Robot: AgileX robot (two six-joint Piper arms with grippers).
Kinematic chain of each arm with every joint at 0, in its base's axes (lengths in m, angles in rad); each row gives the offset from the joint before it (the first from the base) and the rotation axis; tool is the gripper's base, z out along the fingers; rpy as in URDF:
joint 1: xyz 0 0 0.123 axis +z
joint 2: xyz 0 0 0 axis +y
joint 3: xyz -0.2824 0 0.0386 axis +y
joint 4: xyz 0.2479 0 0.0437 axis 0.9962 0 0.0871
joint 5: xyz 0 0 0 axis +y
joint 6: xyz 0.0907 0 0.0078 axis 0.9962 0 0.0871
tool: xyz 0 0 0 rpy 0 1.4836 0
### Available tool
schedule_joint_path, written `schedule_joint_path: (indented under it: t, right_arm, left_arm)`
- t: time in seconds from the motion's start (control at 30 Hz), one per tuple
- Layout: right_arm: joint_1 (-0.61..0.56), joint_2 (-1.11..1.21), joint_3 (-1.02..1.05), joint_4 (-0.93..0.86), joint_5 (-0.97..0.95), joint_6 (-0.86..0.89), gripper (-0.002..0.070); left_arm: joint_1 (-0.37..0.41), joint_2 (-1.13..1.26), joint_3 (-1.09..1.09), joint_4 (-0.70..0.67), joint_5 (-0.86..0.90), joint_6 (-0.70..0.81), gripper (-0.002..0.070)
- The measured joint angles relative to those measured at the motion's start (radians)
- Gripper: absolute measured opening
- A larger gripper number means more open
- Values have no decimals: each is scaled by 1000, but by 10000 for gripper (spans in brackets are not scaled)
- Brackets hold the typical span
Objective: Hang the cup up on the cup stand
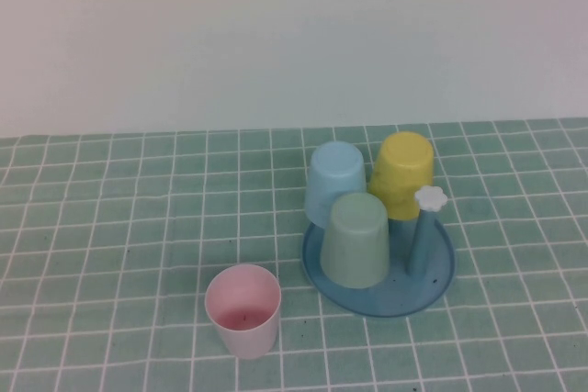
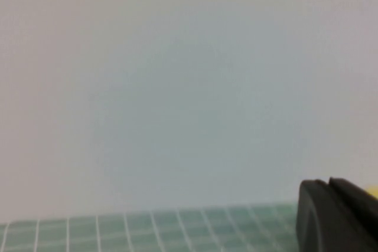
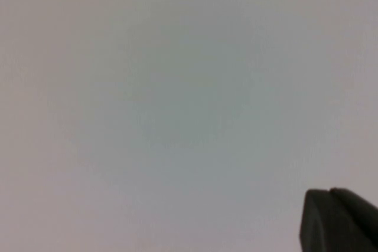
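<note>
The pink cup (image 1: 243, 309) stands mouth-up on the green tiled table (image 1: 110, 227), just beside the cup stand (image 1: 432, 286) on its left and a little nearer the robot, not touching it. The stand's blue tray carries three upturned cups: a green cup (image 1: 356, 238) at the front, closest to the pink one, a light blue cup (image 1: 334, 183) behind it, and a yellow cup (image 1: 402, 174) at the back right. One peg (image 1: 423, 236) with a white flower cap is bare, on the stand's right side.

Nothing has been picked up yet, so the step in hand looks to be the reach for the pink cup. I'd say it wants a grip on the rim or wall that leaves room to turn the cup mouth-down, then a path round or over the green cup to the bare peg, coming straight down so the cap goes into the mouth without knocking the neighbours.

Neither arm appears in the high view. The left gripper (image 2: 338, 216) shows only as a dark tip in its own wrist view, pressed shut and empty, pointing over the far table edge at the wall. The right gripper (image 3: 339, 222) is likewise shut and empty, facing blank wall. Where either sits relative to the stand I cannot tell. The pegs under the three cups are hidden.
</note>
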Motion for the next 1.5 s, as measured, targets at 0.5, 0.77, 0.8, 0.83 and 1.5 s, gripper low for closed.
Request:
schedule_joint_path:
  t: [0.5, 0.77, 0.8, 0.83, 1.5]
  right_arm:
    - [9, 264, -120, 149, 567, -365, -1]
    - [37, 264, -120, 386, 645, -484, -1]
    - [40, 264, -120, 411, 651, -517, -1]
    - [41, 264, -120, 433, 659, -541, -1]
    - [44, 332, -120, 521, 775, -653, -1]
  left_arm:
    - [0, 484, -221, 20, 258, 212, -2]
    - [-2, 743, -328, -84, 404, 464, -2]
    - [-7, 785, -356, -84, 427, 466, -2]
    - [-14, 821, -380, -84, 447, 466, -2]
    - [-279, 1539, -820, 254, 675, 269, 64]
